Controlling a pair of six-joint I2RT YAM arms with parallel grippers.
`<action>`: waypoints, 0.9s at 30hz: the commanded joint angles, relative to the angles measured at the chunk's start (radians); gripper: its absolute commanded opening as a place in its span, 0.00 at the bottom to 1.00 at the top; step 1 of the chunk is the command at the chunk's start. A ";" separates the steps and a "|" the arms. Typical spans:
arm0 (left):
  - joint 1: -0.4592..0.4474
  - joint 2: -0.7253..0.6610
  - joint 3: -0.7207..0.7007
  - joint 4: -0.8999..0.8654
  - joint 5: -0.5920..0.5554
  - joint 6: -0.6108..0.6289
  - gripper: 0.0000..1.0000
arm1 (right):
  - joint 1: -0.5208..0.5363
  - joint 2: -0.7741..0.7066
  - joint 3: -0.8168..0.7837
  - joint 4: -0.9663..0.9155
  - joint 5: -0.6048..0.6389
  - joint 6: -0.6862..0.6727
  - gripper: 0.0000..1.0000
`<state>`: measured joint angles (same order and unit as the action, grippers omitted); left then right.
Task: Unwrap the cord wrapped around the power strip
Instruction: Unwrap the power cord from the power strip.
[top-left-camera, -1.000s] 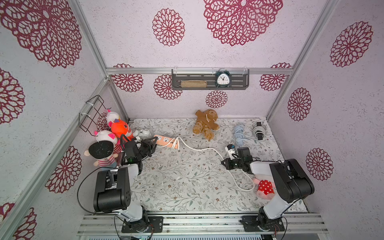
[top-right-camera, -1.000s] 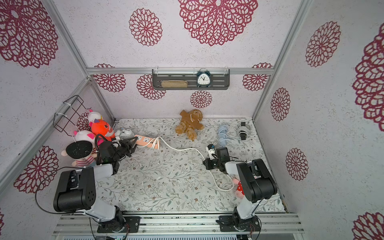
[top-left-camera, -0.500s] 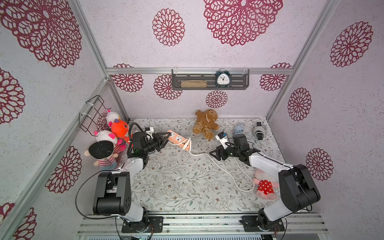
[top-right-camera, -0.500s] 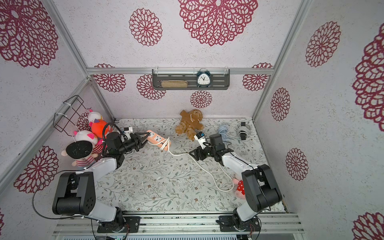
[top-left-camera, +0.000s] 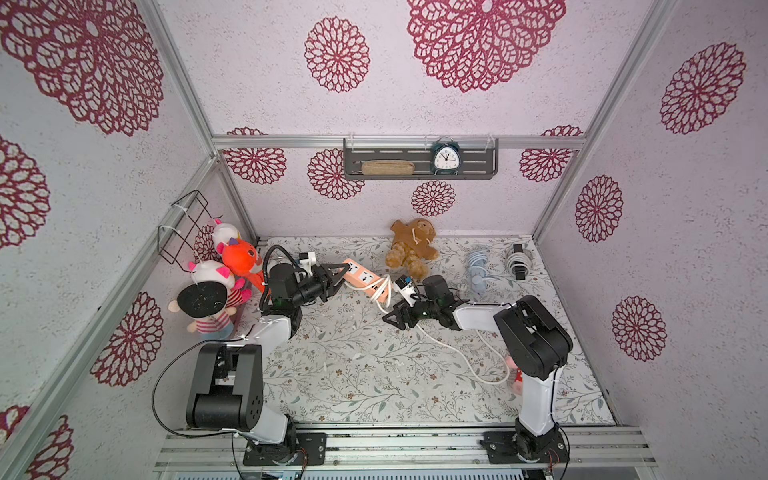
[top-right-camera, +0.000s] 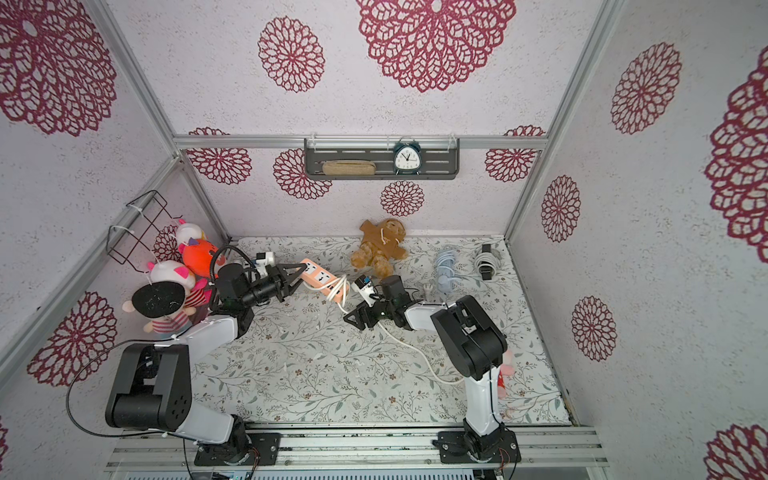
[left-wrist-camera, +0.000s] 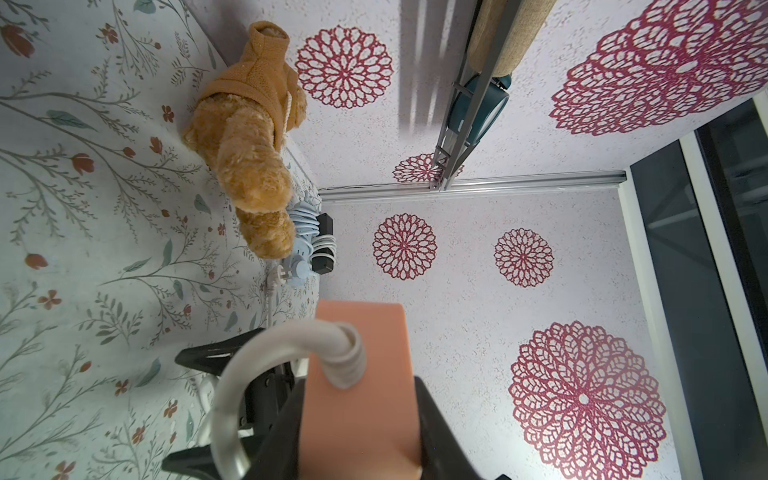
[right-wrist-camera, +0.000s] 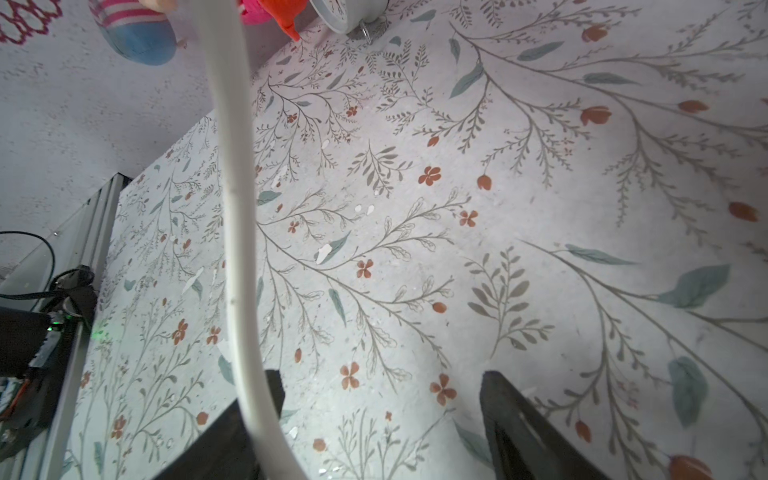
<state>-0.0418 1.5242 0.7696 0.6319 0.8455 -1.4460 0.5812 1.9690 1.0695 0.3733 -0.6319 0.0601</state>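
Several loops of the white cord (top-left-camera: 384, 291) still show around the orange power strip (top-left-camera: 359, 279), at its far end, in both top views. A second ago the right jaws were pinched narrow on the cord, low on their own side. They swung left and a little up toward the strip's wrapped end and now stand wide. The right wrist view shows the cord (right-wrist-camera: 239, 208) crossing one jaw, ungripped. The pulled length is therefore dropped and trails slack over the surface (top-left-camera: 353, 374) toward the right arm's base. The left jaws stay closed on the strip's near end and have carried it in from the plush toys (top-left-camera: 237, 259); it looks raised. Several more passes should probably free it. The teddy bear sits close behind the strip. A blue cable bundle (top-left-camera: 477, 270) and a strapped white coil (top-left-camera: 517, 259) lie further along the back edge. A fresh grip on the cord should steer clear of all three.
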 joint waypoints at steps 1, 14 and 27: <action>-0.007 -0.022 -0.005 0.098 0.031 -0.046 0.00 | -0.004 0.006 0.038 0.121 -0.011 0.051 0.76; -0.007 0.034 -0.073 0.317 0.065 -0.158 0.00 | -0.130 -0.016 0.136 -0.068 -0.012 -0.016 0.00; -0.029 0.115 -0.019 0.229 -0.384 0.016 0.00 | -0.187 -0.498 -0.241 -0.134 -0.006 -0.062 0.00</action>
<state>-0.0593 1.5772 0.7052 0.6941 0.5793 -1.3777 0.3851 1.5116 0.9119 0.2668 -0.6239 -0.0093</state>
